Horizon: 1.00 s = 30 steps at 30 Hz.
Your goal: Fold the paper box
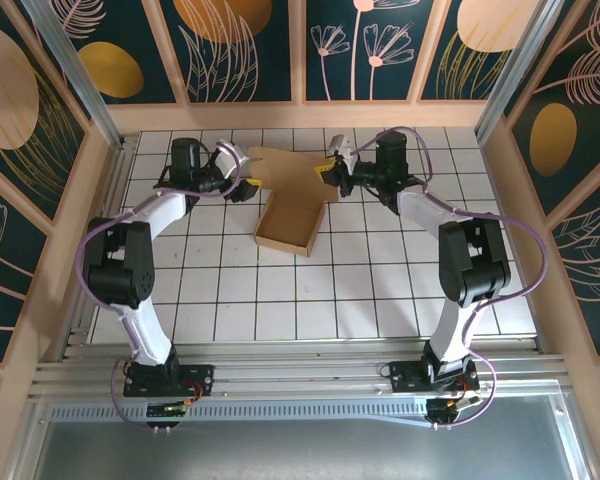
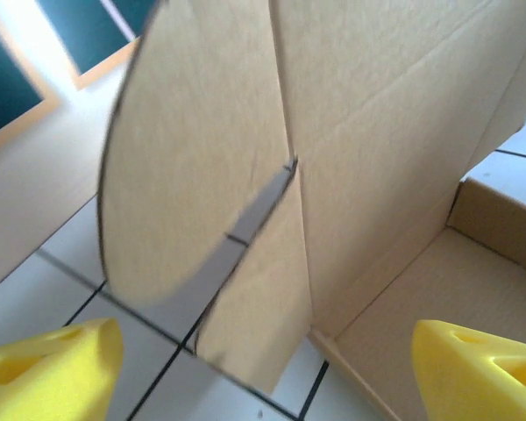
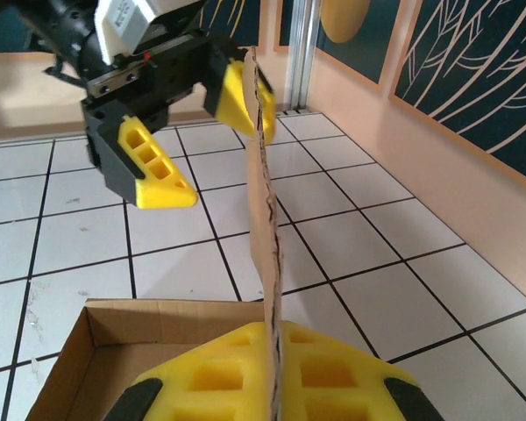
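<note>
You have a white tabletop ruled with dark grid lines (image 1: pixel 380 290); the brown cardboard paper box (image 1: pixel 290 228) rests on it toward the far edge.

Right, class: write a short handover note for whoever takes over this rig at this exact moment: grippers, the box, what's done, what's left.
Right gripper: shut on the upright lid panel of the paper box.
Left gripper: open, jaws apart either side of that panel's opposite end.
Box: on the tiled table, between the arms.
Done: tray walls stand up.
Left: probably fold in the lid's side flaps, then lower and tuck the lid.
</note>
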Motion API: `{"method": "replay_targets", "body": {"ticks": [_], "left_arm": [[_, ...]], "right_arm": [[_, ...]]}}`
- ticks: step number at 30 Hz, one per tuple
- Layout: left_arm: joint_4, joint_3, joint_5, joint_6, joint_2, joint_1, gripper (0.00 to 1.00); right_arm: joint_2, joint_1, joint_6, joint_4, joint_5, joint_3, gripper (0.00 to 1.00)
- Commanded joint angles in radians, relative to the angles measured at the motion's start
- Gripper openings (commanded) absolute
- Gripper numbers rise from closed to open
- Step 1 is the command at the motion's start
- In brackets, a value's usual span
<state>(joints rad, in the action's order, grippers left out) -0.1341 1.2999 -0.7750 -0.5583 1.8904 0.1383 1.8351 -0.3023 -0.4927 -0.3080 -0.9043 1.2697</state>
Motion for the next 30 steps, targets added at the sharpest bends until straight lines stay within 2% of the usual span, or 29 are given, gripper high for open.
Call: {"method": "replay_targets", "body": {"ticks": [1, 6, 7, 9, 10, 16, 18, 20, 23, 24, 26, 30], "left_arm": [[0.139, 0.091, -0.191, -0.129, 0.066, 0.001, 0.84], [0.024, 0.089, -0.16, -0.055, 0.103, 0.001, 0.81], [0.012, 0.09, -0.171, -0.037, 0.107, 0.001, 0.77], [-0.014, 0.085, -0.181, 0.013, 0.106, 0.001, 0.6], [-0.033, 0.078, -0.178, 0.041, 0.102, 0.001, 0.56], [-0.037, 0.054, -0.062, 0.18, 0.099, 0.003, 0.56], [-0.043, 0.038, -0.055, 0.209, 0.1, 0.004, 0.54], [-0.053, 0.026, -0.079, 0.235, 0.099, 0.003, 0.47], [-0.061, 0.027, -0.077, 0.301, 0.096, 0.006, 0.26], [-0.065, 0.026, -0.08, 0.322, 0.093, 0.006, 0.24], [-0.059, 0.025, -0.087, 0.351, 0.087, 0.014, 0.25], [0.0, 0.031, -0.047, 0.358, 0.085, 0.043, 0.2]], "right_arm": [[0.03, 0.008, -0.01, 0.04, -0.024, 0.037, 0.0], [0.041, 0.01, -0.008, 0.055, -0.033, 0.058, 0.0], [0.041, 0.011, -0.005, 0.053, -0.031, 0.059, 0.0], [0.041, 0.01, -0.001, 0.049, -0.026, 0.056, 0.0], [0.04, 0.01, 0.002, 0.045, -0.022, 0.053, 0.0], [0.03, 0.011, 0.0, 0.02, -0.004, 0.023, 0.0], [0.033, 0.012, 0.005, 0.017, -0.001, 0.021, 0.0], [0.036, 0.012, 0.014, 0.007, 0.003, 0.019, 0.0], [0.039, 0.008, 0.04, -0.019, 0.019, 0.015, 0.0], [0.039, 0.008, 0.05, -0.032, 0.027, 0.012, 0.0], [0.035, 0.003, 0.065, -0.063, 0.041, -0.001, 0.06], [0.026, -0.009, 0.08, -0.1, 0.09, -0.026, 0.14]]}}
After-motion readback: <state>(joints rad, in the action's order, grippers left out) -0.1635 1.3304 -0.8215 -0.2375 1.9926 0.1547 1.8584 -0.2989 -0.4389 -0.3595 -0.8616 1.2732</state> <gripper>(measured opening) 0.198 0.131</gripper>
